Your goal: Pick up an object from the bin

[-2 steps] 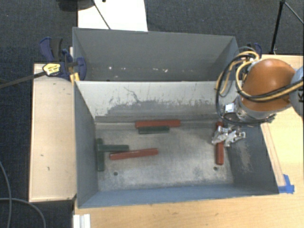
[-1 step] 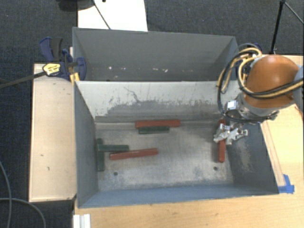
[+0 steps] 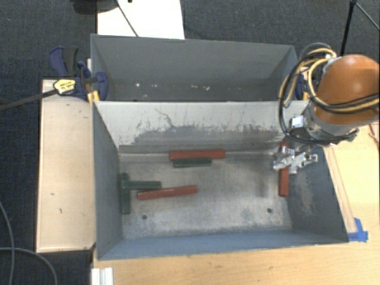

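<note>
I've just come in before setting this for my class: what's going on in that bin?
A robot arm reaches in from the right, its gripper low over a red bar at the right end of the bin. Whether it has hold of that bar can't be told. Two other red bars and dark green pieces lie further left.

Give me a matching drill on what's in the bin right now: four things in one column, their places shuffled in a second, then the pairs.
Things
1. dark green T-shaped piece
2. dark green bar
3. red bar
4. gripper

Places
a. right side of the bin, above its floor
b. right side of the floor, pointing front to back
c. left end of the floor
d. foot of the back wall, beside a red bar

Pairs: 1-c, 2-d, 3-b, 4-a
</note>
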Controlling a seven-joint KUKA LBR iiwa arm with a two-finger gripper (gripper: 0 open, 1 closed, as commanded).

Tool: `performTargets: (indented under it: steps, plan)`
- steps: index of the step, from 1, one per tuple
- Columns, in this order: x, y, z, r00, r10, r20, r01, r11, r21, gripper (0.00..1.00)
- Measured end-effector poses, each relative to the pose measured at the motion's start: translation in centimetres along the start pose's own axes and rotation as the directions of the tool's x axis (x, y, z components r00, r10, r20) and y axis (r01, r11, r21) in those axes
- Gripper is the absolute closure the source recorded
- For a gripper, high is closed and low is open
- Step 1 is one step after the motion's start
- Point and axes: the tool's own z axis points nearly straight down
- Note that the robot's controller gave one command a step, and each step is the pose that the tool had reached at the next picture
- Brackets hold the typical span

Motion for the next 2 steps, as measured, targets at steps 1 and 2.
performTargets:
  steps: [1,2]
  plan:
    - [0.0,0.1,2.5,1.000,0.001,0.000,-0.001,1.000,-0.006,1.00]
    - [-0.1,-0.1,-1.1,1.000,0.010,0.000,-0.010,1.000,-0.001,1.00]
